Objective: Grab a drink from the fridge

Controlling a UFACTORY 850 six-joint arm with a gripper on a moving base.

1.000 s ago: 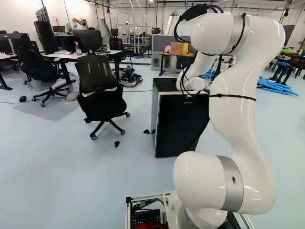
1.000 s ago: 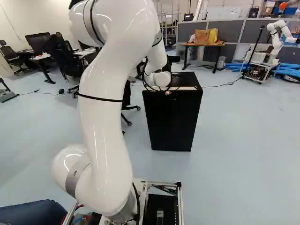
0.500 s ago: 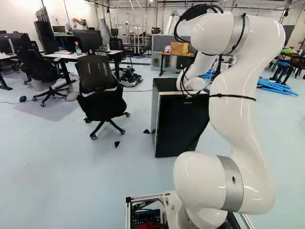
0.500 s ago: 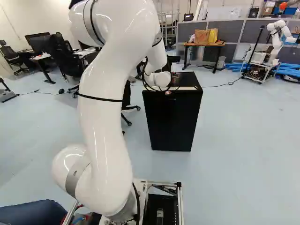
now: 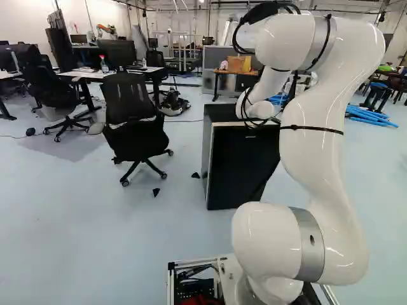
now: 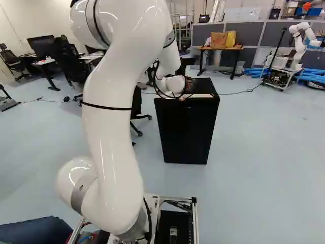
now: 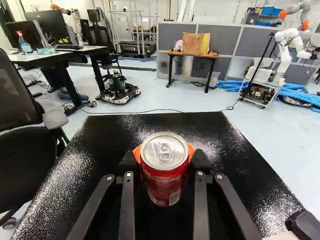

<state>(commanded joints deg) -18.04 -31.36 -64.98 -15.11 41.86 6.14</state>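
Over the boxy black fridge [image 5: 241, 166], the black two-finger gripper [image 7: 164, 156] w/ orange pads [image 7: 191, 151] has a red, silver-topped soda can [image 7: 162, 187] snug btwn its fingers. R of fridge, L base view, the white jointed arm's [image 5: 318, 121] upper bend's shifted right a bit.

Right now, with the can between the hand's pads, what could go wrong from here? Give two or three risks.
The can could slip or dent if the hand squeezes its smooth metal sides too lightly or too hard.
Moved sideways while low, it might scrape or tip on the fridge top.
A wide swing of the arm might bump the chair standing beside the fridge.
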